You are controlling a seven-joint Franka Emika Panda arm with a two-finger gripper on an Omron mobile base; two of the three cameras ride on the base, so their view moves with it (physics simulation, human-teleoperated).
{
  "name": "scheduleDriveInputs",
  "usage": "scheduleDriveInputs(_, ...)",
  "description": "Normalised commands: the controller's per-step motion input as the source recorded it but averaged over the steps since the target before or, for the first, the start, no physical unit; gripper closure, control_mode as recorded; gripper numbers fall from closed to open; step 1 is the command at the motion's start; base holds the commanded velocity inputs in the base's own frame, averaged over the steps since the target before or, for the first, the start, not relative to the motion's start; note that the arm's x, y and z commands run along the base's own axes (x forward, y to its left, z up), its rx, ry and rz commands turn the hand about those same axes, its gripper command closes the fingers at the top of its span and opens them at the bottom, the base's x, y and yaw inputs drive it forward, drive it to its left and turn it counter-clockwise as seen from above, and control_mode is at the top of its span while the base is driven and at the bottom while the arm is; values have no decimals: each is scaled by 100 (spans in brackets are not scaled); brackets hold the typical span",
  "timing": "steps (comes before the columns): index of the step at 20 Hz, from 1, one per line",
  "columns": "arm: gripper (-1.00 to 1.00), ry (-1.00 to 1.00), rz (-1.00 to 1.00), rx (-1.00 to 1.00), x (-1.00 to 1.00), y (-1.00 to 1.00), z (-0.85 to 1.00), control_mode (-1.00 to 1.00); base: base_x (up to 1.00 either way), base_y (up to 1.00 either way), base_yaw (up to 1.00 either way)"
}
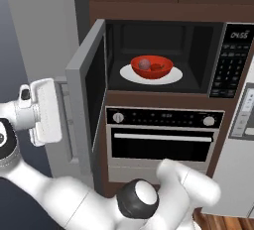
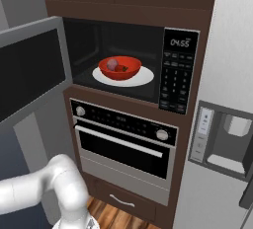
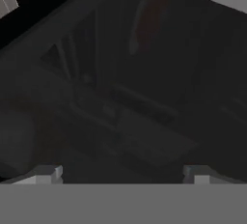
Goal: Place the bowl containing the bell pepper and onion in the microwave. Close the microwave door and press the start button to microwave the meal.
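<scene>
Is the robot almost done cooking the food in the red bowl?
Partly. Done: the bowl with the onion and bell pepper sits on the white plate inside the microwave. In hand: the gripper, fingers apart, is right up against the dark glass of the microwave door, which stands wide open. Left: shutting the door and pressing start on the button panel.

The microwave door [image 2: 29,70] runs off the left edge of the right base view. In the bowl [image 1: 152,67], the bell pepper [image 1: 158,67] is partly hidden behind the rim. The gripper [image 3: 123,172] fingertips barely clear the hand view's bottom; their contact with the dark glass is unclear.
</scene>
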Motion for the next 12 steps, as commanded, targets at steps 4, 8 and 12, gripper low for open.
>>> scheduleDriveInputs(4, -100, -5, -17, 20, -71, -100, 0, -100, 0, 0, 0)
scheduleDriveInputs(8, -100, -5, -11, 22, -45, -100, 0, -100, 0, 0, 0)
scheduleDriveInputs(12, -100, -13, -4, 28, -21, -100, 0, -100, 0, 0, 0)
